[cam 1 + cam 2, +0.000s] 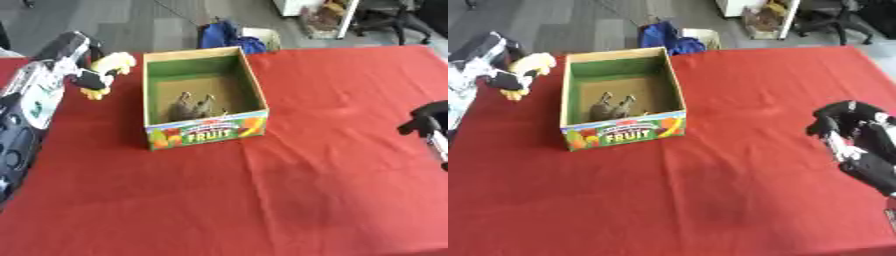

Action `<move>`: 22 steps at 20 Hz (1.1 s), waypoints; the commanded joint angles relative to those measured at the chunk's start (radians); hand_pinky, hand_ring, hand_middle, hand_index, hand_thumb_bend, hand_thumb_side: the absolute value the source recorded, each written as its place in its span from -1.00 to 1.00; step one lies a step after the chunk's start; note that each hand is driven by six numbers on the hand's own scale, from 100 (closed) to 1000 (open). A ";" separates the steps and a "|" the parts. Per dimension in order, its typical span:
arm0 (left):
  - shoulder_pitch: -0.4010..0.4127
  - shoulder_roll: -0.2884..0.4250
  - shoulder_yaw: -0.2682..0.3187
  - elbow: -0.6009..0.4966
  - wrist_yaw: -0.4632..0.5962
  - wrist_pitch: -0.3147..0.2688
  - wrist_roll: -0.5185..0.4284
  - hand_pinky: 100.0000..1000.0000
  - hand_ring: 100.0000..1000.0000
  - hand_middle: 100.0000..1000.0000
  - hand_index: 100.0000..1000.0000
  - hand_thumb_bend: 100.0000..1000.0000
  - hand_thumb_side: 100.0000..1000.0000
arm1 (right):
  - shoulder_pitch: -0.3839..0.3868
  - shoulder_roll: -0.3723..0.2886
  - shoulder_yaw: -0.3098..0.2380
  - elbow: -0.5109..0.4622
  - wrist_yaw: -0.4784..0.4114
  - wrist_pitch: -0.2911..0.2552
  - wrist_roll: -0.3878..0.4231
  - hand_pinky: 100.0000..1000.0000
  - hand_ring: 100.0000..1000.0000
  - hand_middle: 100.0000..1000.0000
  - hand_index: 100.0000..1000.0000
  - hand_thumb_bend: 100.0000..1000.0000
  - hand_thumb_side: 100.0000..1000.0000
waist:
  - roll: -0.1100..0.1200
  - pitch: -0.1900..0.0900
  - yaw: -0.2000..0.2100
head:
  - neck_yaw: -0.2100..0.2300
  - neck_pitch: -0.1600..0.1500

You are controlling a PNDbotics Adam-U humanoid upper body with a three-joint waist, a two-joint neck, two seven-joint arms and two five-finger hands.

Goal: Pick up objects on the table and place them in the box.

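Left hand point(87, 75) raised with fingers curled; right hand point(852, 131) raised and open.

The robot's black right hand point(426, 122) is cut off by the picture's edge; the small grey-brown lump point(194, 107) inside the cardboard fruit box point(254, 85) is too blurry to tell

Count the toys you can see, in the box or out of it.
2. A grey toy lies on the floor of the box. A yellow toy is held in the left hand, left of the box. More may be hidden.

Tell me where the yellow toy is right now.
The yellow toy is in the left hand, at the table's far left, just left of the fruit box.
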 commanded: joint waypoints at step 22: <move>-0.089 -0.214 -0.081 0.075 -0.075 -0.091 0.003 0.17 0.06 0.04 0.27 -0.53 -0.93 | -0.025 -0.003 0.006 -0.007 -0.009 0.002 0.021 0.23 -0.01 -0.14 0.20 -1.00 -0.54 | -0.004 -0.019 -0.039 | 0.040 0.002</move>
